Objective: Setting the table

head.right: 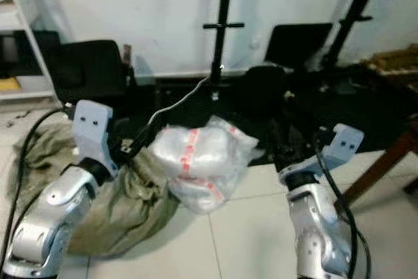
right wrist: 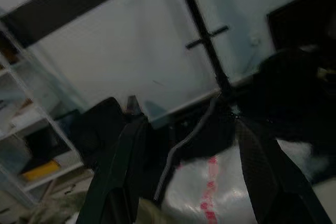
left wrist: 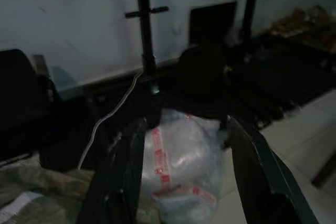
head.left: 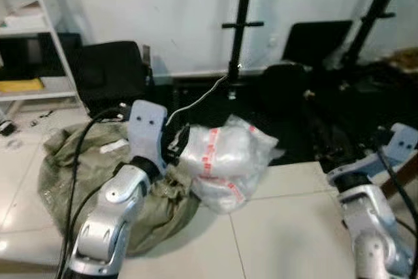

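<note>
A clear plastic-wrapped bundle with red-printed tape (head.left: 225, 158) lay on the pale tiled floor (head.left: 287, 227), touching a crumpled olive-green woven sack (head.left: 85, 161); no tableware was visible. The left gripper (left wrist: 181, 177) and right gripper (right wrist: 191, 177) had fingers apart, empty. The head view added a white shelving unit (head.left: 39, 37).

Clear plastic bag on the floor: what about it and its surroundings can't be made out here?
- Plastic bag: contents blurred behind cloudy film, eye views.
- Green sack: partly hidden by left arm.
- Shelf: cut off by left edge.
- Red tape print: too dark to read, left wrist view.
</note>
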### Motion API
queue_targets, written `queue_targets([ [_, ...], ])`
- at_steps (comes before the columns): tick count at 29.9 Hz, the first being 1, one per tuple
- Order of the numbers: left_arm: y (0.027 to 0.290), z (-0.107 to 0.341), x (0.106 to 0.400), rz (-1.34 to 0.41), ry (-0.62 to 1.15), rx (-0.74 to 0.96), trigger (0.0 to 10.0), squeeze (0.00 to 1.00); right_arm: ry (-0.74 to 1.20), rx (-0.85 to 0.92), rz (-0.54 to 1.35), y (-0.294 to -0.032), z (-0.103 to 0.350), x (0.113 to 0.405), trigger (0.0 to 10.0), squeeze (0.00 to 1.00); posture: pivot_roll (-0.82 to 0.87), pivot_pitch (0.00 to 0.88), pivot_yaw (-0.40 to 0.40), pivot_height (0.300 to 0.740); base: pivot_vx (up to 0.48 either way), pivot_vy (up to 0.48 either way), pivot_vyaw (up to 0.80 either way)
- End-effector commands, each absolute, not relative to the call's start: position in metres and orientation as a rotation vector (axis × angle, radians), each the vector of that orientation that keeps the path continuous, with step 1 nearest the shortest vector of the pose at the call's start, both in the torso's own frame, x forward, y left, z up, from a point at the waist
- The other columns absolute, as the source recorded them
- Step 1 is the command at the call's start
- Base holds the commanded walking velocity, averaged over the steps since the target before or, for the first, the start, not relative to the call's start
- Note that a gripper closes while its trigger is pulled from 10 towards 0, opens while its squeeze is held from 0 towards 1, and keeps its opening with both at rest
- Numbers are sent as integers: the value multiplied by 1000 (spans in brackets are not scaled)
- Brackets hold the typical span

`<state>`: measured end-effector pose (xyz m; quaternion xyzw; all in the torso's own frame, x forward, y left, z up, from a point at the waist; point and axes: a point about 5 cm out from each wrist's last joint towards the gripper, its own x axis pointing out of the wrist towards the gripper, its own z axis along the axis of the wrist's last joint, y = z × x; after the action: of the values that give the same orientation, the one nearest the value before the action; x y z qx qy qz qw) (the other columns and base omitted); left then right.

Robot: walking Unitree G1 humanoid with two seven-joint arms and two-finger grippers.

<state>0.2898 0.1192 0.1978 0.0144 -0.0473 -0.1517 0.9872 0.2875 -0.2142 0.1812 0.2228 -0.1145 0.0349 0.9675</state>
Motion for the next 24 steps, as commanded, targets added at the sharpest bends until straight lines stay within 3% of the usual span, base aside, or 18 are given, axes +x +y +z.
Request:
queue_targets([
  [1, 119, 195, 290, -304, -84, 34, 10000, 0, -216, 457, 61, -216, 177, 286, 10000, 0, -50, 0, 85, 740, 0, 0, -800],
  [24, 119, 195, 290, -308, -84, 35, 10000, 0, -213, 457, 59, -216, 177, 287, 10000, 0, -52, 0, 86, 740, 0, 0, -800],
])
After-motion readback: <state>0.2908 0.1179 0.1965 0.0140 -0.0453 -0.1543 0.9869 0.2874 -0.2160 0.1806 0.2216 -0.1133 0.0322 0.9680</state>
